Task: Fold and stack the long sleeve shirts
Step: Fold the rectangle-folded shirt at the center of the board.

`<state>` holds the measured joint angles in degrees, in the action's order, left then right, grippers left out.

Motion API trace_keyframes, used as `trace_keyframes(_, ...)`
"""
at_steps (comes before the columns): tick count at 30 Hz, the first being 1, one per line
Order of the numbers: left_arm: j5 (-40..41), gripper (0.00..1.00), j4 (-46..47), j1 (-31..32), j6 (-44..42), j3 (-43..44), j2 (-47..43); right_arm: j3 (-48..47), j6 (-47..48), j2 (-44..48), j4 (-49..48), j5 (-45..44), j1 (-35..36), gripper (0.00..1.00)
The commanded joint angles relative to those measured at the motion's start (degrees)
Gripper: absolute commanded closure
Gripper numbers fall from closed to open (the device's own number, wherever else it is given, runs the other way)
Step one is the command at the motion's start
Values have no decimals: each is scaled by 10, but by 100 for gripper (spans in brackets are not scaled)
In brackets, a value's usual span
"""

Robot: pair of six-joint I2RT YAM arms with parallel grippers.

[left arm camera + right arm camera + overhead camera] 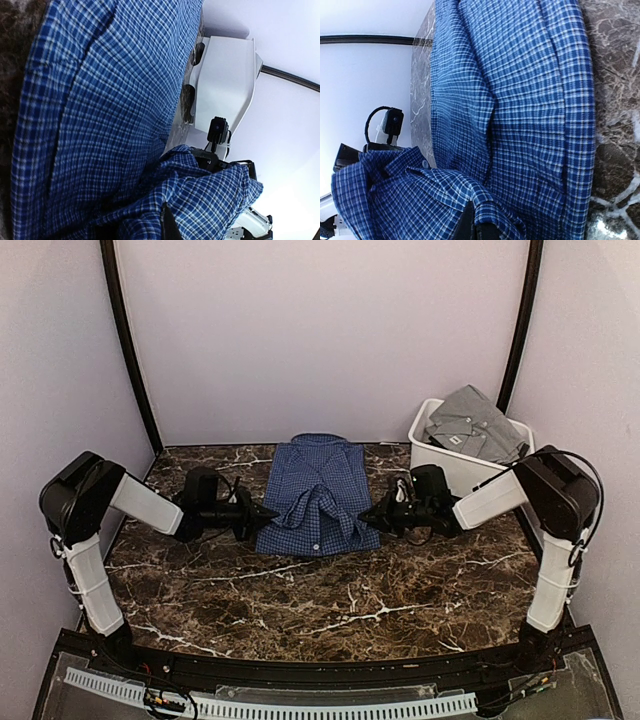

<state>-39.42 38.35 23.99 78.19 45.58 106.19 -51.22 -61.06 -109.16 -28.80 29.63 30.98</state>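
Left of the white bin (448, 460), seen from above, the navy shirt (318, 475) lies on the bench (330, 590); the grey shirt (475, 420) sits inside the bin. The left claw (268, 512) pinches the hem's side away from the bin and the right claw (368, 514) the bin side, both closed on cloth. Left wrist view: fabric bunches over the tips. Right wrist view: the same heap. Risk, I judge: uneven lifting drags the flat body toward the bin, skewing the fold
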Motion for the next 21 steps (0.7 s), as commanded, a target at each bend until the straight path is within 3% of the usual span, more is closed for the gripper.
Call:
trace_keyframes(1, 18, 100, 32, -9, 4, 21, 25, -18, -13, -18, -37, -15, -7, 100)
trace_keyframes(21, 44, 100, -44, -18, -69, 57, 43, 15, -23, -12, -33, -56, -19, 100)
